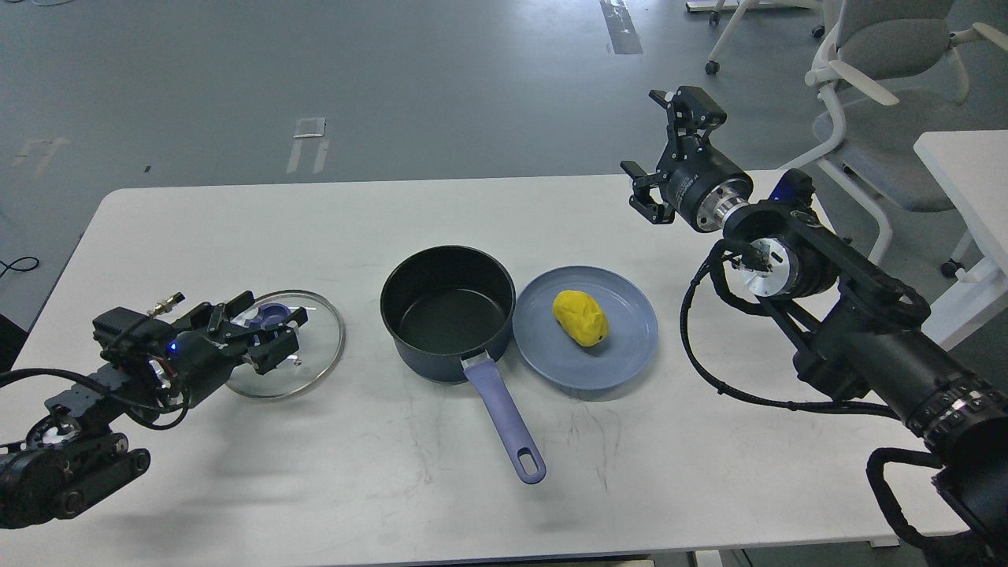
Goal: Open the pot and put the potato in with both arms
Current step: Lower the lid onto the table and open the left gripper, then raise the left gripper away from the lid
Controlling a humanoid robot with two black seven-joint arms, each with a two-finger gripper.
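Observation:
The dark pot [446, 312] stands open in the middle of the table, its purple handle [505, 419] pointing toward me. The yellow potato [580, 317] lies on a blue plate [630, 346] just right of the pot. The glass lid [311, 358] lies flat on the table left of the pot, its blue knob [272, 315] up. My left gripper [264, 327] is over the lid, its fingers spread on either side of the knob. My right gripper [660, 148] is open and empty, raised over the table's far right side, well behind the plate.
The white table [236, 228] ends close behind my right gripper. Office chairs [882, 71] and a second white table [965, 173] stand at the right. My right arm [866, 339] stretches over the table's right side.

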